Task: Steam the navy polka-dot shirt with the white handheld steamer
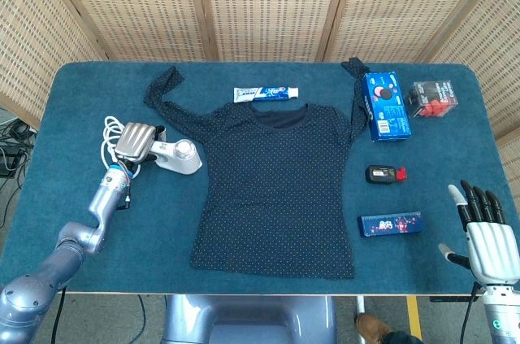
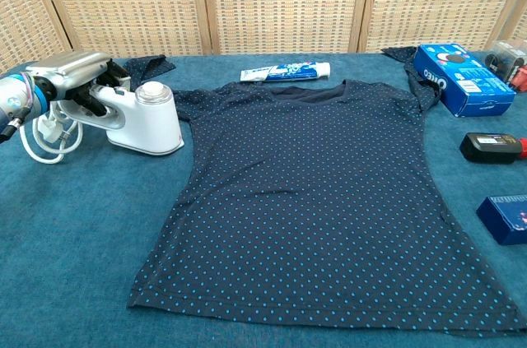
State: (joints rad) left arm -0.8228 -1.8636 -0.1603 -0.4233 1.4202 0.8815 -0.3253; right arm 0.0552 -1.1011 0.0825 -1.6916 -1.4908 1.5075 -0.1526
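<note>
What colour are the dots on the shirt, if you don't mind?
Light blue dots on the navy shirt, clearest in the chest view.

shirt [image 1: 280, 185] 1 | steamer [image 1: 175, 155] 1 | toothpaste tube [image 1: 266, 93] 1 | boxes [image 1: 384, 106] 2 | hands [image 1: 132, 141] 2
</note>
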